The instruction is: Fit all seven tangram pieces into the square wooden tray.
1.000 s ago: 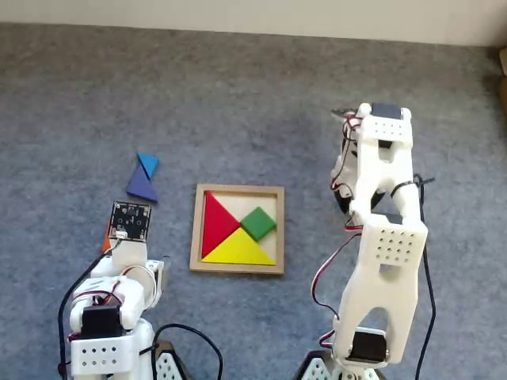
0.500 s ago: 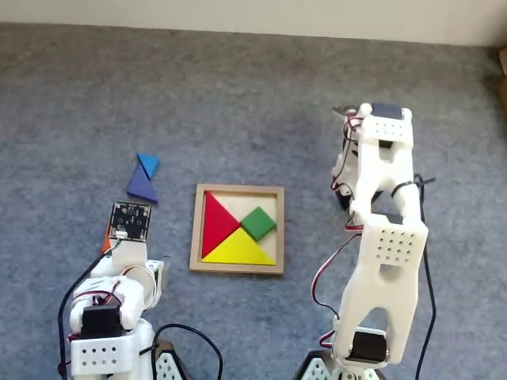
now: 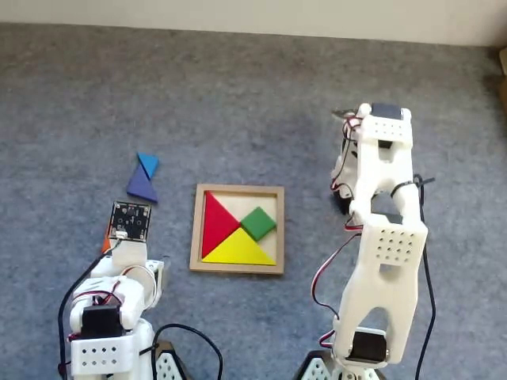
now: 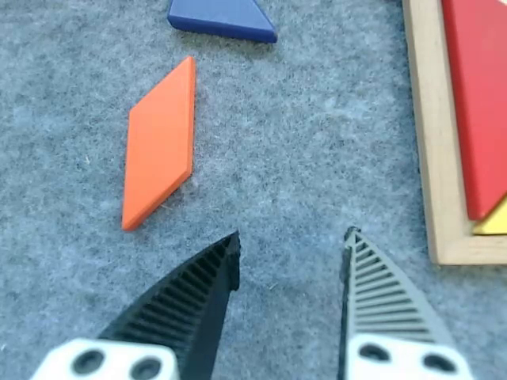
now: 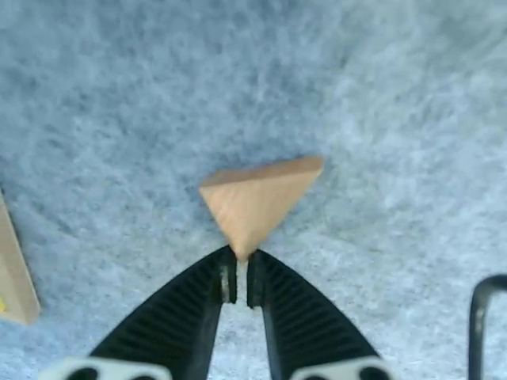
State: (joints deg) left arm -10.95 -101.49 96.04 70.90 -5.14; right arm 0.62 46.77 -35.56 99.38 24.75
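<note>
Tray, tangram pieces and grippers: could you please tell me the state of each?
Wooden tray, partly filled.
Red triangle, in the tray.
Yellow triangle, in the tray.
Green square, in the tray.
Orange parallelogram, flat on the carpet.
Dark blue triangle, on the carpet.
Light blue triangle, on the carpet.
Wooden triangle, pinched at one corner.
Left gripper, open.
Right gripper, shut on the wooden triangle.

The right arm (image 3: 384, 237), at the right of the high view, is white plastic: broad shells dotted with small holes, black servos, red wires (image 3: 316, 285) looping alongside. The left arm (image 3: 111, 317) (lower left, also white) carries a black square board (image 3: 131, 220). The left gripper (image 4: 291, 233) and right gripper (image 5: 240, 257) share black ribbed fingers (image 4: 198, 293) tapering to points.
</note>
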